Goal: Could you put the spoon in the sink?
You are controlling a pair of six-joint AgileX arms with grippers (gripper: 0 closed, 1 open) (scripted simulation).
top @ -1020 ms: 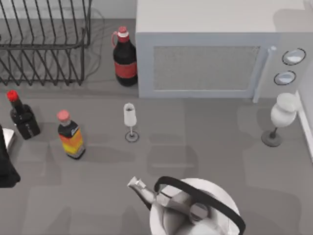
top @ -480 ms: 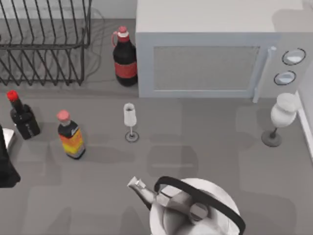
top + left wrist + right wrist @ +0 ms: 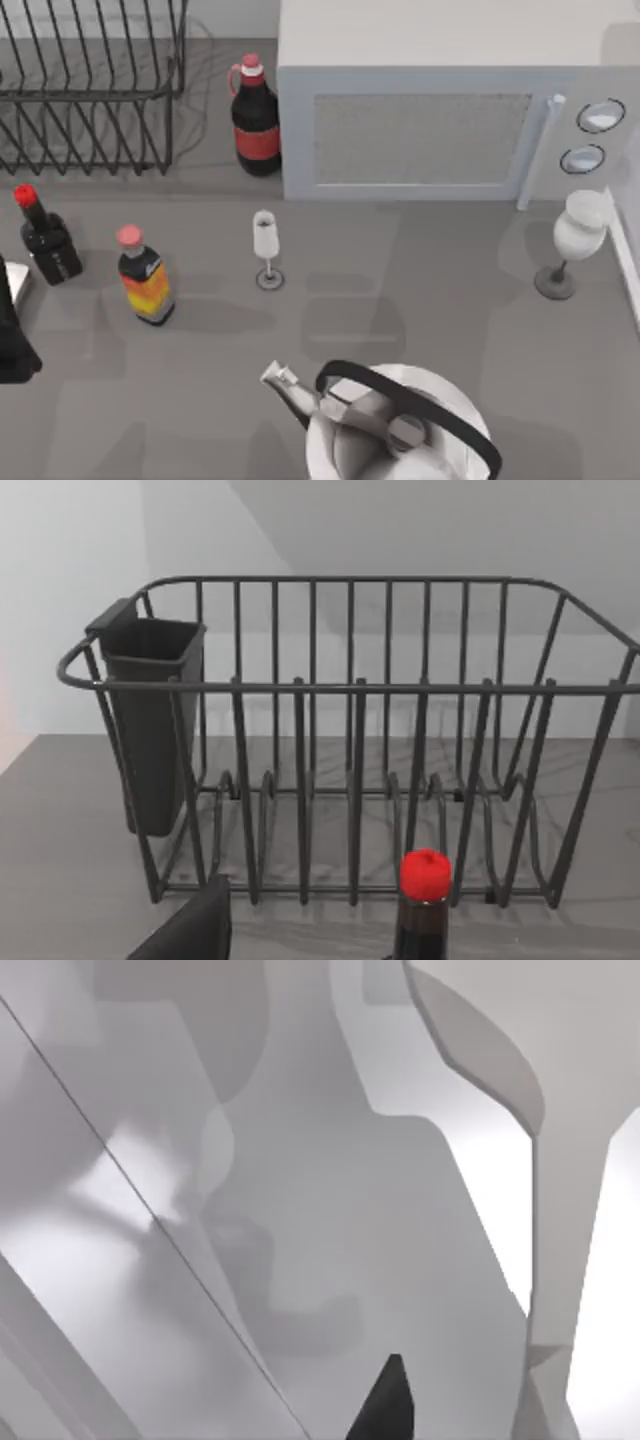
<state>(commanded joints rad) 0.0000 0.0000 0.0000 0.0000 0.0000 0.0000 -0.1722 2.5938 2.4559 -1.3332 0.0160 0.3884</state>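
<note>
The spoon and the sink are out of view. My left arm [image 3: 12, 335] is a dark shape parked at the table's left edge, beside a small dark sauce bottle [image 3: 45, 240] with a red cap. In the left wrist view a dark part of my left gripper [image 3: 190, 932] sits low in the picture. It faces the wire dish rack [image 3: 350, 690] and that bottle's red cap [image 3: 425, 872]. In the right wrist view a dark tip of my right gripper [image 3: 385, 1405] stands before pale grey surfaces.
Dish rack [image 3: 90, 90] at back left, cola bottle [image 3: 255, 120] beside the microwave [image 3: 440, 110]. An orange-labelled bottle [image 3: 146, 280], a slim glass [image 3: 266, 245], a white goblet [image 3: 572, 240] and a kettle [image 3: 390, 430] stand on the grey table. A dark cutlery holder [image 3: 150, 710] hangs on the rack.
The soft shadows on the microwave's right end and the table's right side have drifted rightward. No object on the table has moved.
</note>
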